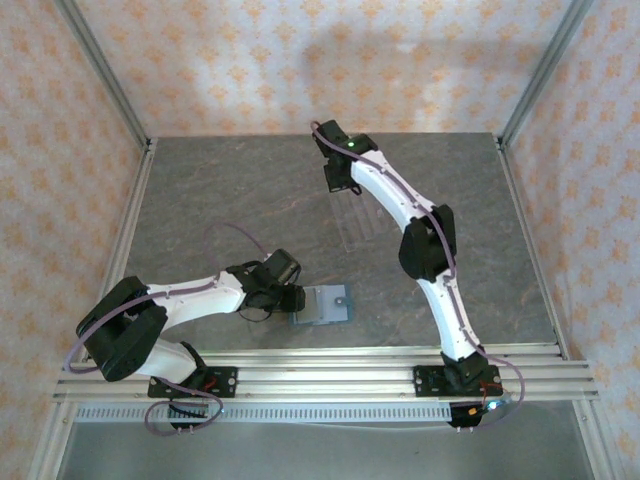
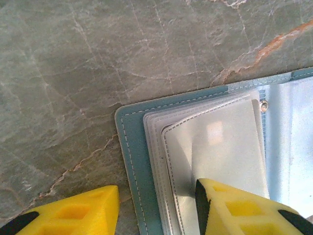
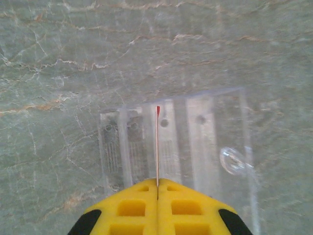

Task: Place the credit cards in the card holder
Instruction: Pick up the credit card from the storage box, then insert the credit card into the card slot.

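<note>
My left arm lies low and bent. Its gripper (image 1: 290, 298) is at the left edge of the card holder (image 1: 325, 306), jaws half apart, with one finger (image 2: 234, 208) on top of it. My right arm reaches far beyond the card holder, and its gripper (image 3: 157, 185) pinches a thin card (image 3: 157, 147).

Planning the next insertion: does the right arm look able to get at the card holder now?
Probably yes. The card holder lies open between the arms, and the left pincer sits at its left edge, so the right pincer, shut on a card, likely has its right side free.
</note>
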Robot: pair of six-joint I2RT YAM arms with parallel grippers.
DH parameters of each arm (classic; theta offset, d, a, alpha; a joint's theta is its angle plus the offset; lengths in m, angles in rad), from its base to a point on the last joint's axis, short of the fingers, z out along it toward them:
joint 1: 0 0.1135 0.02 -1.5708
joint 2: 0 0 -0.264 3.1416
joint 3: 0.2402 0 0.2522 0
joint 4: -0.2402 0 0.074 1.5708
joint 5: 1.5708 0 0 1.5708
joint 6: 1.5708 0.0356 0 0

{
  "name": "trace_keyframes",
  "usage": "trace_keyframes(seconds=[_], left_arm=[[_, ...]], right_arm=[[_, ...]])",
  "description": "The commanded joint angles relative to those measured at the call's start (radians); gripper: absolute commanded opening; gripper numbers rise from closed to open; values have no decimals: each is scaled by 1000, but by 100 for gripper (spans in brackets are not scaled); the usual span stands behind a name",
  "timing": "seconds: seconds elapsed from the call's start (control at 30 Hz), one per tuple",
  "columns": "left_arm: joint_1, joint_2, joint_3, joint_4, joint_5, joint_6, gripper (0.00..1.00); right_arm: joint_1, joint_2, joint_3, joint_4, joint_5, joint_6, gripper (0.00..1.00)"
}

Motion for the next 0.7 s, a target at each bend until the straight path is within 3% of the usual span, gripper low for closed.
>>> trace_keyframes(seconds=[0.0,0.2,0.47,0.67], left_arm=[[-7,-10,1,-63,-44,19,45],[-7,-10,13,-85,-46,38,44],[-6,-20,25,-113,-50,45,40],[-7,-25,28,-118,-45,37,37]], right_arm=[[40,-208,-100,34,92,3,0],[85,-508,-531,220,24,102,0],[135,-880,-1178,680,-394,286,0],[184,-1017,-1486,994,-532,427,0]])
